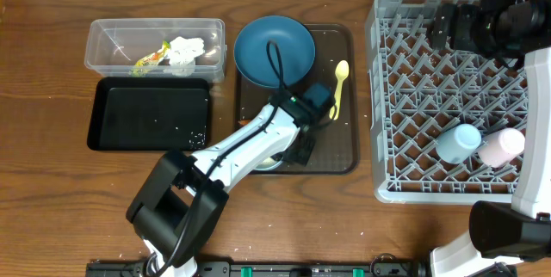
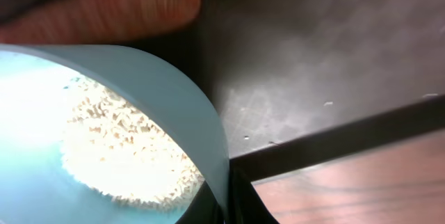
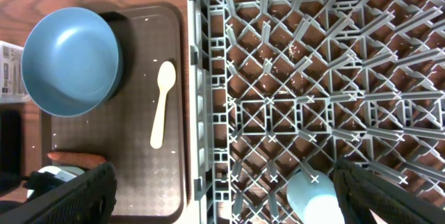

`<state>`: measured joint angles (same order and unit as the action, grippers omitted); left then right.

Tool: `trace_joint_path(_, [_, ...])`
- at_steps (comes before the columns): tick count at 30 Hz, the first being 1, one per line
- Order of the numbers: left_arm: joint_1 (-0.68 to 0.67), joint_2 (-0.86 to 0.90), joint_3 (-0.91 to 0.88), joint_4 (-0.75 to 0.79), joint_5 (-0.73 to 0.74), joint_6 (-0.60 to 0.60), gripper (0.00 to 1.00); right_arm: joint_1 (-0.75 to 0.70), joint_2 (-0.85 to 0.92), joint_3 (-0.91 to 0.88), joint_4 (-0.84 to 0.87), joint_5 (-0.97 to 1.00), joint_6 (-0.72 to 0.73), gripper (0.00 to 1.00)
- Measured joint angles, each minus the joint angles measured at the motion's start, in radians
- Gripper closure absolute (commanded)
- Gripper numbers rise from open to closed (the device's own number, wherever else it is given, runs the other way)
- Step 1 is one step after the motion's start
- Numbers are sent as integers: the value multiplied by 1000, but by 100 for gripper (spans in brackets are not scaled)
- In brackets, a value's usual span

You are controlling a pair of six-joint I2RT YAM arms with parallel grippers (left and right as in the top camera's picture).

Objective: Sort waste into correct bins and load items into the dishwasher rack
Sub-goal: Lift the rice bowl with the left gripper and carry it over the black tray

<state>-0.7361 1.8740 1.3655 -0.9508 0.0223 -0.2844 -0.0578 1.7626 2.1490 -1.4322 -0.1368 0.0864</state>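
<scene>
Everything is placed from the brown serving tray [image 1: 340,152], which lies on the counter [image 1: 52,191].

There are two bowls, both on it. The big dark-blue bowl [image 1: 275,51] fills its far corner. The small pale-blue bowl [image 2: 167,113] sits at its near edge, under the left arm, with a heap of white rice grains [image 2: 118,147] inside. The left hand [image 2: 228,197] is clenched on that bowl's rim, one finger inside the wall and one outside.

One orange carrot [image 2: 104,8] lies on the tray just beside the small bowl. One yellow spoon [image 1: 339,88] lies along the tray's right side.

Two bins stand to the tray's left. The clear tub [image 1: 108,32], farther back, holds one crumpled white tissue [image 1: 184,51] and one yellow-green wrapper [image 1: 148,62]. The black tray [image 1: 151,113] is in front of it, with a few white specks on it.

One grey dishwasher rack [image 1: 383,96] stands to the tray's right. It holds two cups on their sides near its front, one light-blue cup [image 1: 456,142] and one pink cup [image 1: 501,148]. The right hand [image 3: 224,182] hangs over the rack, spread wide and grasping nothing.
</scene>
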Motion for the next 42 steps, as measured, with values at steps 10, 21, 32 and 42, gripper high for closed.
trace_joint_path(10, [0, -4, 87, -51, 0, 0, 94, 0, 0, 0, -8, 0, 0, 2])
trace_joint_path(21, [7, -75, 87, -66, 1, 0, 94, 0, 0, 0, -32, 0, 0, 1])
trace_joint_path(32, [143, -182, 87, -87, 28, 0, 94, 0, 0, 0, -37, 0, 0, 1])
trace_joint_path(42, [411, -206, 87, -90, 201, 38, 95, 0, 0, 0, -36, 0, 0, 1])
